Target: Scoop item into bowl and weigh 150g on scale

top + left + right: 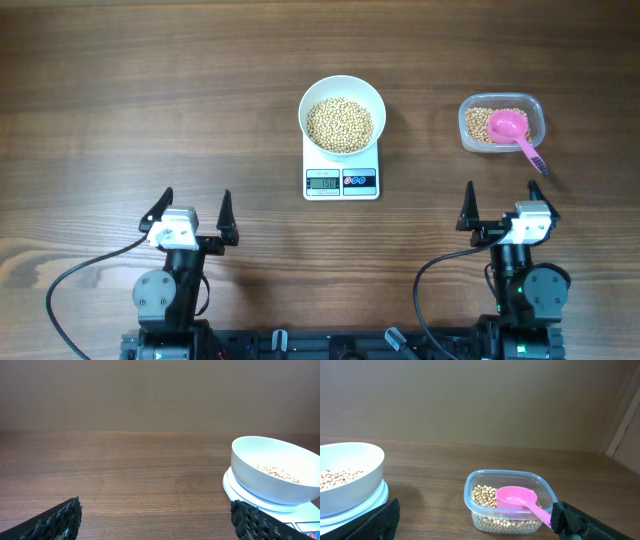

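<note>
A white bowl [342,117] heaped with tan beans [339,125] stands on the white scale [341,180], whose display faces the near edge. The left wrist view catches the bowl [274,473] and scale [235,491] at its right. The right wrist view has the bowl [347,477] at its left. More beans [487,497] lie in a clear tub [501,123] with a pink scoop [512,129] resting in it. My left gripper [195,213] stands open near the front left, nothing between its fingers. Open and empty too, my right gripper [510,204] sits just in front of the tub [510,501].
The pink scoop's handle [533,156] sticks out over the tub's near right rim toward my right gripper. Bare wood [150,90] stretches left of the scale. Cables [80,270] trail from both arm bases at the front edge.
</note>
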`<state>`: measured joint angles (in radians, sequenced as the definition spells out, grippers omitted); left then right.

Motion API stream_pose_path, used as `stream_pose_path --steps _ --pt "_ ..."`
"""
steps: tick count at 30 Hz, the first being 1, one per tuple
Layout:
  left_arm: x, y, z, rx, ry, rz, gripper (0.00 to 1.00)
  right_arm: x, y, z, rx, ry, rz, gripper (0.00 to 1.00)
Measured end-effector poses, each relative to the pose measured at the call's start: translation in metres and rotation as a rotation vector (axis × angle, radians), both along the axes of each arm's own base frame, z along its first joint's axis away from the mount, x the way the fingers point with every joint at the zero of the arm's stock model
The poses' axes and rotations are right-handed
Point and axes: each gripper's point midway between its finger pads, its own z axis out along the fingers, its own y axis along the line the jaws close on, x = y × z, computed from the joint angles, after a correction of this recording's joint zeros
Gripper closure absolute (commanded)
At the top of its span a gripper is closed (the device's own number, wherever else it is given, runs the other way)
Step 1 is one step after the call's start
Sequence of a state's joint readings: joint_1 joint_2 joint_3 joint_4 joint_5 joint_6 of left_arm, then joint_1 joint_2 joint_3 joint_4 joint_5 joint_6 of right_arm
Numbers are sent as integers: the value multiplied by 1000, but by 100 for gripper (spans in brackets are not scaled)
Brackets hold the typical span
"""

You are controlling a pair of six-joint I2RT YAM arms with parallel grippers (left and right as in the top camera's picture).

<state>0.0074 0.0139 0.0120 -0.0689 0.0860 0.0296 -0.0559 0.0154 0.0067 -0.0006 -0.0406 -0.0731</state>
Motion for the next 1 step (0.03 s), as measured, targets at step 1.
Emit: stream_pose_path --steps 1 --pt "0 0 0 0 0 0 0 0 0 0 0 0 0 0"
